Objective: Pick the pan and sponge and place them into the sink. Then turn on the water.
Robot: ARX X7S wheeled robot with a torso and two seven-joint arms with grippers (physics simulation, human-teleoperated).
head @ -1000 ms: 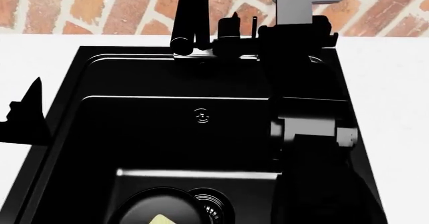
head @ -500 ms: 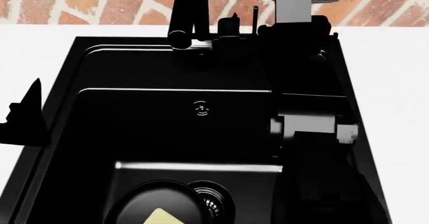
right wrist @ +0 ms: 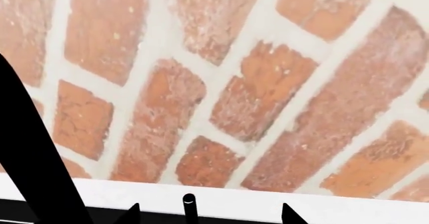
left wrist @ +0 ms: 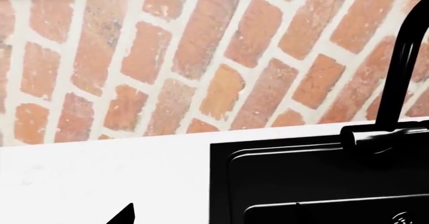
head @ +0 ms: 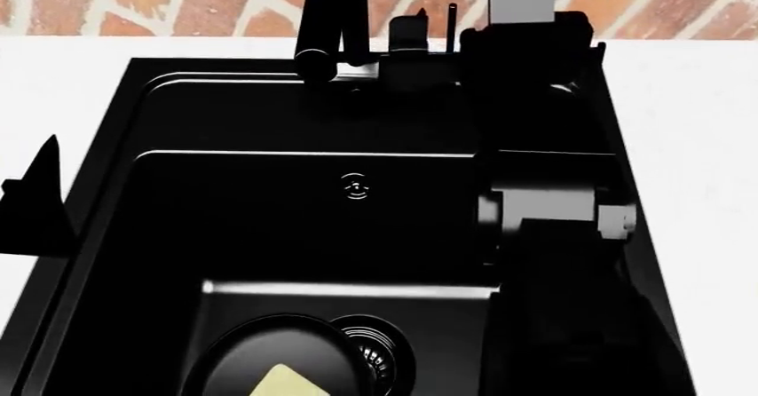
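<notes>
Pan (head: 279, 360) and sponge (head: 284, 384) both lay in the sink (head: 296, 227), the pale yellow sponge resting inside the round black pan, which sat on the basin floor touching the metal drain strainer (head: 373, 353). The small round overflow fitting (head: 355, 186) showed on the sink's back wall, above them in the head view.

The right hand (head: 429, 36) was up at the rear rim of the sink, well apart from the pan and sponge, which lay far back toward the robot and off to that hand's left. Its dark fingers (right wrist: 285, 215) stood by a thin black upright lever (right wrist: 188, 206), just beside the tall black faucet (head: 326, 23), in front of the brick wall (right wrist: 234, 83). The right wrist view showed two fingertips with the lever between them, apart from each; whether they were spread wide or nearly closed I cannot tell.

The left hand (head: 35, 205) hovered over the white desk (head: 698, 147) at the sink's left edge, the pan lying to its right and nearer the robot. Only a dark silhouette of it showed, so its state cannot be told.
</notes>
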